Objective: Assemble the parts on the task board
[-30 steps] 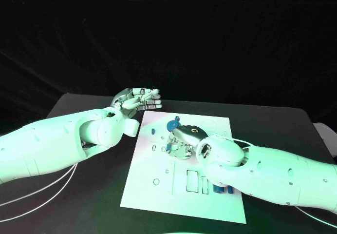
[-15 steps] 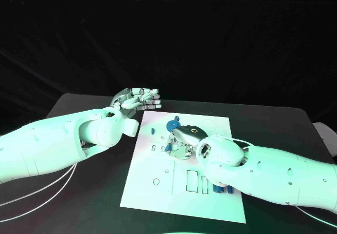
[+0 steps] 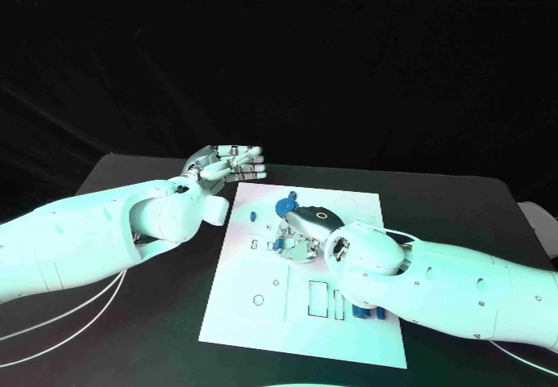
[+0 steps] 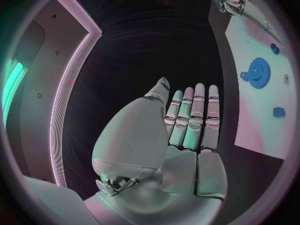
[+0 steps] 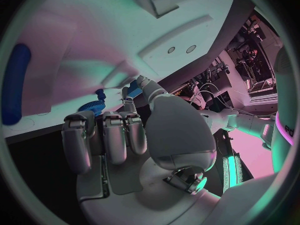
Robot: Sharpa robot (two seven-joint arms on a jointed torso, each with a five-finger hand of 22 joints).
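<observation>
Right hand above the task board, left hand idle beside its far corner.

The white task board (image 3: 305, 322) lay in the middle of the black desk (image 3: 128, 322). The right hand (image 3: 305, 234) was held above the board's middle, its fingers (image 5: 106, 135) curled downward next to a small blue part (image 5: 132, 91); whether it actually gripped that part could not be told. A blue gear (image 3: 285, 208) sat on the board just beyond this hand, and a few blue pieces (image 3: 370, 312) lay near the board's right edge, partly hidden by the right arm. The left hand (image 3: 229, 165) hovered over the desk just off the board's far-left corner, palm sideways, its fingers (image 4: 197, 115) straight and side by side, holding nothing.
</observation>
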